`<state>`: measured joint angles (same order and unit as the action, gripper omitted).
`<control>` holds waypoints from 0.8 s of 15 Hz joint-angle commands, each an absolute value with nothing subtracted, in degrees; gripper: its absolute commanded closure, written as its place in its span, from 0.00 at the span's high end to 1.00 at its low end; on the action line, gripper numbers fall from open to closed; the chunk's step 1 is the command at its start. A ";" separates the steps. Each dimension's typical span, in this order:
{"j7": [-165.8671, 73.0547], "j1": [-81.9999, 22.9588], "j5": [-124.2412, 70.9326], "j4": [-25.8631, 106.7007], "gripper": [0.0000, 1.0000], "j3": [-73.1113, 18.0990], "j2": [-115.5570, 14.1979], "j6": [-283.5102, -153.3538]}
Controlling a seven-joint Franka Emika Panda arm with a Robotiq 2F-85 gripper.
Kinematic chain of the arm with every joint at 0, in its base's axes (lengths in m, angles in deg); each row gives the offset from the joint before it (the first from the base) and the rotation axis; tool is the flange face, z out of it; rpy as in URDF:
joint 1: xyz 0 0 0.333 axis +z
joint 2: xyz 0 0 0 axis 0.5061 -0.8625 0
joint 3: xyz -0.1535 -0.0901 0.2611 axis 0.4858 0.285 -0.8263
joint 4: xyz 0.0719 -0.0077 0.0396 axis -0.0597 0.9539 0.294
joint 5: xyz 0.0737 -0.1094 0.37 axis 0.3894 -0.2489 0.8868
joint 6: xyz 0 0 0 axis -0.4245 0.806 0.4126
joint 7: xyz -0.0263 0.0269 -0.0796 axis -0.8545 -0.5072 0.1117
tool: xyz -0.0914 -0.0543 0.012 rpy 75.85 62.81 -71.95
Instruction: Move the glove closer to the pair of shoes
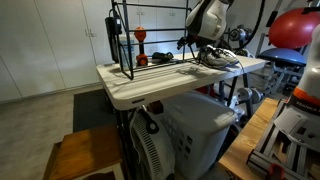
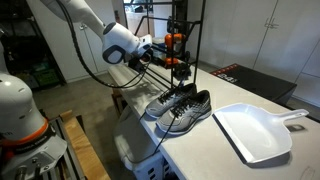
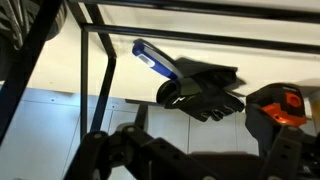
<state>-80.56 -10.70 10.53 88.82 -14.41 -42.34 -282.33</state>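
The black glove (image 3: pixel 205 95) lies on the white table (image 1: pixel 120 85) inside the black wire rack, beside a blue tool (image 3: pixel 152 57); the wrist picture seems upside down. It also shows as a dark shape in an exterior view (image 1: pixel 160 58). The pair of grey shoes (image 2: pixel 180 108) stands on the table outside the rack, also seen in the other exterior view (image 1: pixel 215 56). My gripper (image 2: pixel 152 52) hovers above the table between shoes and rack, pointing toward the glove but apart from it. Its jaws (image 3: pixel 190 150) look open and empty.
The black wire rack (image 2: pixel 182 25) frames the glove, with bars crossing in front of it (image 3: pixel 105 80). An orange and black object (image 3: pixel 285 105) stands right beside the glove. A white dustpan (image 2: pixel 255 132) lies past the shoes. A white appliance (image 1: pixel 195 125) sits under the table.
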 commanded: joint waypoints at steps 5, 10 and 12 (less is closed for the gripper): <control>-76.66 -15.92 0.34 87.85 1.00 -17.50 -47.09 -285.03; -73.92 -19.65 -4.06 85.75 1.00 -20.30 -49.56 -285.60; -71.20 -22.13 -6.66 84.15 1.00 -22.71 -50.93 -285.30</control>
